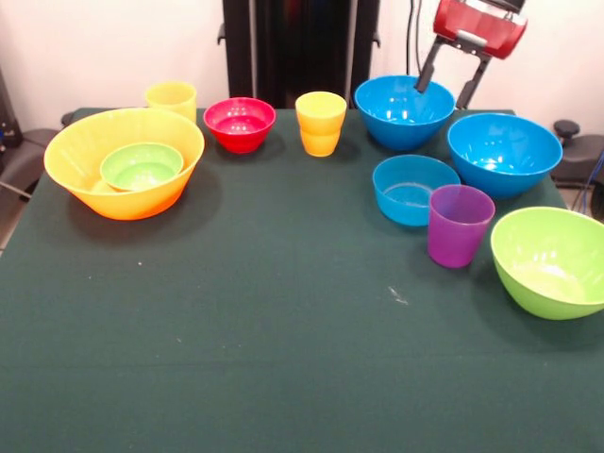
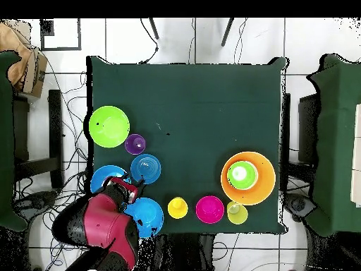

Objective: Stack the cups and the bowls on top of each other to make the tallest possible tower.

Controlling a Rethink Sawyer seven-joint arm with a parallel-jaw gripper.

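My gripper (image 1: 446,87) hangs open at the far right. Both fingers hover above two large blue bowls (image 1: 404,111), inside neither. In the overhead view the gripper (image 2: 129,192) sits between these bowls (image 2: 149,217) (image 2: 102,176). The huge orange-yellow bowl (image 1: 123,184) holds the small green bowl (image 1: 142,166). Standing apart are a shallow blue bowl (image 1: 412,189), a purple cup (image 1: 459,225), a lime green bowl (image 1: 552,260), a red bowl (image 1: 240,123) and two yellow cups (image 1: 321,123) (image 1: 171,96).
The dark green table (image 1: 264,321) is mostly bare across its near half. The robot's black pedestal (image 1: 300,47) stands behind the far edge. Chairs and cables surround the table in the overhead view.
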